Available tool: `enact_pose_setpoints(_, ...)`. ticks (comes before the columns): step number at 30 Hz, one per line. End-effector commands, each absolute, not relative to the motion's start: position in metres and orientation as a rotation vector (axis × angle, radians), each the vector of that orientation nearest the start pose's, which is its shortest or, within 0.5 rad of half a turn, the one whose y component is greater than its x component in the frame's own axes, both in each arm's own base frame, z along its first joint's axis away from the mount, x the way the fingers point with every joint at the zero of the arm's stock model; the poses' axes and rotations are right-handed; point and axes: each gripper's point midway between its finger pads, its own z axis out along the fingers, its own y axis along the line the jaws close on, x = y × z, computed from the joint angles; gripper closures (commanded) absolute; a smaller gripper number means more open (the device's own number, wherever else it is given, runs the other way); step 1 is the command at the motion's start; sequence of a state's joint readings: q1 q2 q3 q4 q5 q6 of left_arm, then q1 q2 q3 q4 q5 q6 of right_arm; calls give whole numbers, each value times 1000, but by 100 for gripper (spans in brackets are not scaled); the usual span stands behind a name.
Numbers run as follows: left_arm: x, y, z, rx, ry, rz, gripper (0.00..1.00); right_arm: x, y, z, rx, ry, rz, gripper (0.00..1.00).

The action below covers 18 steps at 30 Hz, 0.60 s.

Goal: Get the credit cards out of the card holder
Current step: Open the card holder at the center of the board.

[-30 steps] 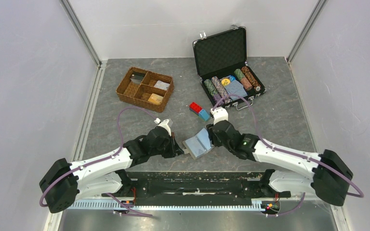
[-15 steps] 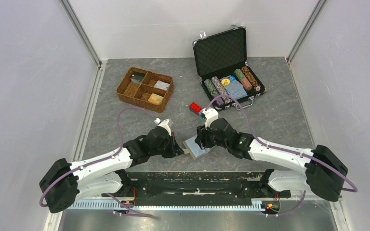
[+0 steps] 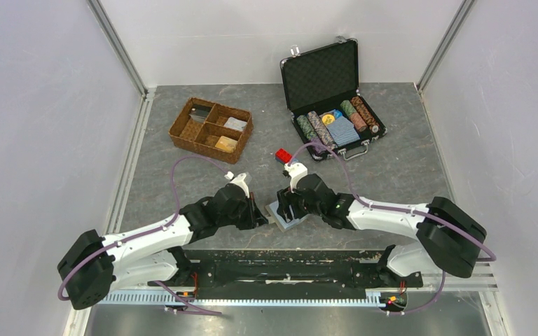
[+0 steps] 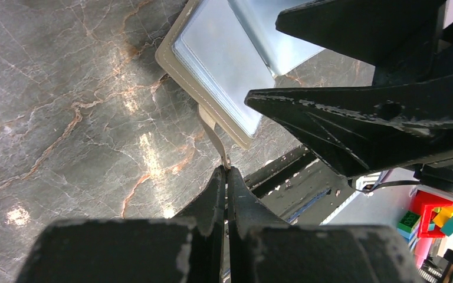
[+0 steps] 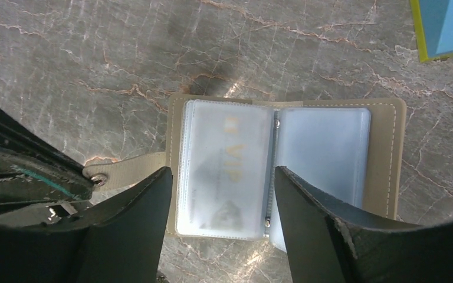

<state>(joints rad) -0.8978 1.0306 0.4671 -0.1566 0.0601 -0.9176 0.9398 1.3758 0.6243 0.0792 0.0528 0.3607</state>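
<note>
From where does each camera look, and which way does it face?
Top external: above and behind the bases, looking down on the grey stone-patterned table; both arms show.
Left wrist: low over the table, facing the open tan bifold card holder; its shut left gripper pinches the tab.
Right wrist: straight down on the holder, framed by the open right gripper.
All three share the holder.

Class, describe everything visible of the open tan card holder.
The tan stitched bifold card holder lies open on the grey marbled table, showing two clear plastic sleeves; one holds a pale card lettered VIP. The left gripper, jaws shut, pinches its side strap; the right gripper, jaws open, straddles that sleeve.
</note>
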Motion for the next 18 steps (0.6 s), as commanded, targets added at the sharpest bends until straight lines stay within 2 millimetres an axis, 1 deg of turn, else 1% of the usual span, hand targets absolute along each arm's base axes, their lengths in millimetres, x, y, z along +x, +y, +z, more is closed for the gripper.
enact_pose_setpoints(1,153,-261,83,28,2465,-973,98,214,299,59,-651,2199,611,32)
enact_pose_setpoints(6,153,-261,83,27,2465,-973,98,213,295,44,-661,2235,563,32)
enact_pose_setpoints(14,153,-259,80,25,2468,-959,98,209,295,31,-677,2262,539,30)
enact_pose_setpoints(18,153,-258,80,26,2469,-953,98,211,289,28,-662,2275,492,36)
